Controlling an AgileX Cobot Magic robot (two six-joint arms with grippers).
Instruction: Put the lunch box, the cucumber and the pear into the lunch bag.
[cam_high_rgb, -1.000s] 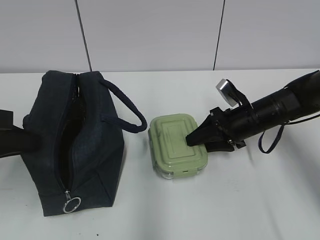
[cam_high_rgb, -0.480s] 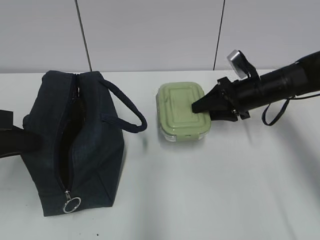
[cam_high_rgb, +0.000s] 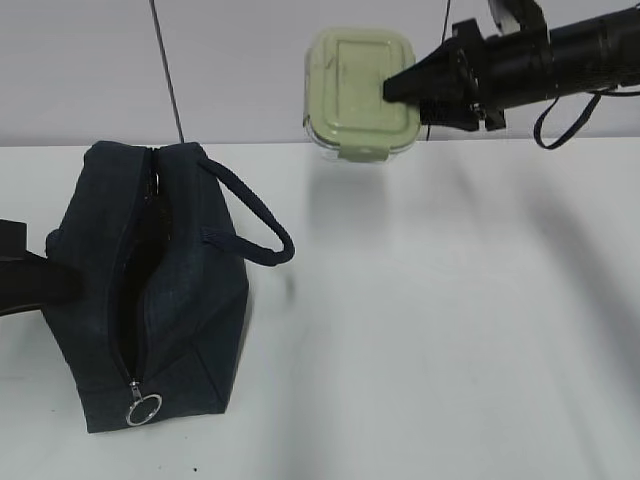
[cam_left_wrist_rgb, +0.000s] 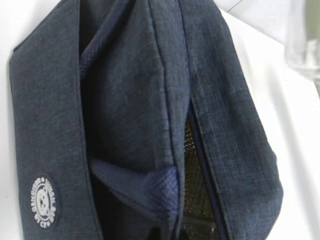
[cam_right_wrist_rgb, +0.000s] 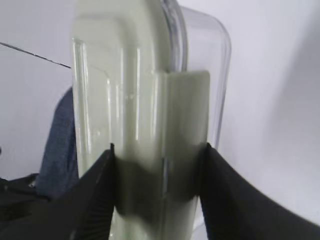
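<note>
Exterior view: the right end effector (cam_high_rgb: 398, 88) holds the lunch box (cam_high_rgb: 360, 92) by one long side, high above the white bench (cam_high_rgb: 450, 320). The box is well apart from the bag (cam_high_rgb: 150, 290), which lies at the left with its top zipper open and a silver ring pull (cam_high_rgb: 143, 409) at the near end. Because the grip takes only one side, the box could tilt or slip out during the carry. The bag mouth looks narrow, so the box might catch on the edge or on the handle (cam_high_rgb: 250, 215). No cucumber or pear is visible.

Left wrist view: navy fabric of the bag (cam_left_wrist_rgb: 130, 120) fills the frame, with mesh lining in the gap. A round white badge (cam_left_wrist_rgb: 44, 203) carries lettering too small to read. The left end effector's fingertips just show at the bottom edge.

Right wrist view: two dark fingers (cam_right_wrist_rgb: 95, 200) clamp the box (cam_right_wrist_rgb: 135, 110) across its lid and clear base. No writing shows on it.
</note>
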